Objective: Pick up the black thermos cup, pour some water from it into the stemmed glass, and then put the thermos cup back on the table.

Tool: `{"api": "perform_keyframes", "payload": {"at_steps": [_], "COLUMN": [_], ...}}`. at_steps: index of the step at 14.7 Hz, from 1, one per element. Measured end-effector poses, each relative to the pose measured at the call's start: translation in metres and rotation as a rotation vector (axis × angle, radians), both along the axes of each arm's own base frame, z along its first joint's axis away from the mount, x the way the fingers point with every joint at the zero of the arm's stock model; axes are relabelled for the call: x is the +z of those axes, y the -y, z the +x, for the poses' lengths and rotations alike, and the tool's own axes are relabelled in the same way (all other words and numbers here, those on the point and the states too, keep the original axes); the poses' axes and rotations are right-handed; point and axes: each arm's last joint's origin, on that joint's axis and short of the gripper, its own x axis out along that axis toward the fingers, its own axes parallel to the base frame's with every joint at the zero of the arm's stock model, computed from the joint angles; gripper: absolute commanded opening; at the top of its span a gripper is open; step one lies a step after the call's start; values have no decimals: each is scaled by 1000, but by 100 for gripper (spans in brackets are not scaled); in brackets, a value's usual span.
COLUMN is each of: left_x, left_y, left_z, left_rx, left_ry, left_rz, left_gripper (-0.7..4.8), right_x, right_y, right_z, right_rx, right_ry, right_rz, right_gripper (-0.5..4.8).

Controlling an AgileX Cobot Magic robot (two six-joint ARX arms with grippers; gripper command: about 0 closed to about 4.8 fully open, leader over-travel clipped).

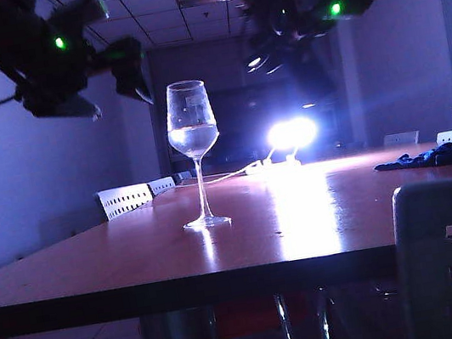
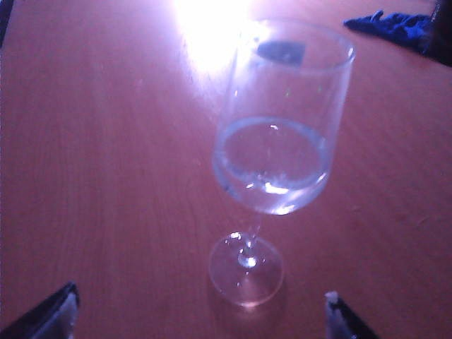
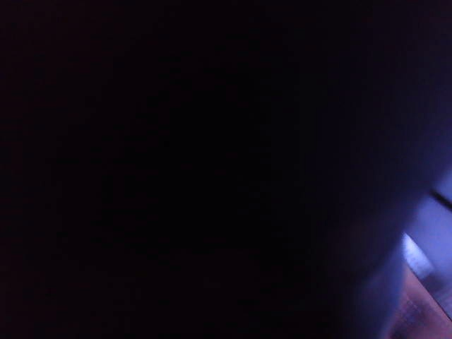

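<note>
A: Where's your wine glass?

B: Wine glass (image 1: 196, 153) stands upright on the table (image 1: 136, 252), center-left of the exterior pic, water in the bowl.

A: Left gripper?

B: Left gripper (image 1: 122, 83) hangs upper left, above and beside the glass, jaws wide apart, nothing between 'em.

A: Right gripper, w/ the thermos?

B: Right gripper (image 1: 291, 34) is a dark mass up top right. Its wrist cam's nearly all black. You can't tell its jaws, or make out the thermos. Blue cloth (image 1: 426, 158) lies far right.
</note>
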Motion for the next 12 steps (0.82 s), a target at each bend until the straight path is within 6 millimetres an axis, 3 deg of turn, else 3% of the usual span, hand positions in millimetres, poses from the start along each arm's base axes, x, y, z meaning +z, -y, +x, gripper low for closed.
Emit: {"api": "perform_keyframes", "payload": {"at_steps": [4, 8, 12], "left_x": [8, 3, 3], "left_y": [-1, -2, -2], "left_z": [-4, -5, -5], "left_rx": [0, 0, 0], "left_ry": [19, -26, -28], "left_rz": [-8, 10, 11], "left_gripper": [479, 479, 479], "right_x": [2, -27, -52], "right_y": [-3, -10, -6], "right_z": [-8, -8, -10], "right_rx": [-238, -75, 31], "right_ry": [-12, -273, -239], "right_rz": [214, 346, 409], "right_gripper": [80, 81, 81]}}
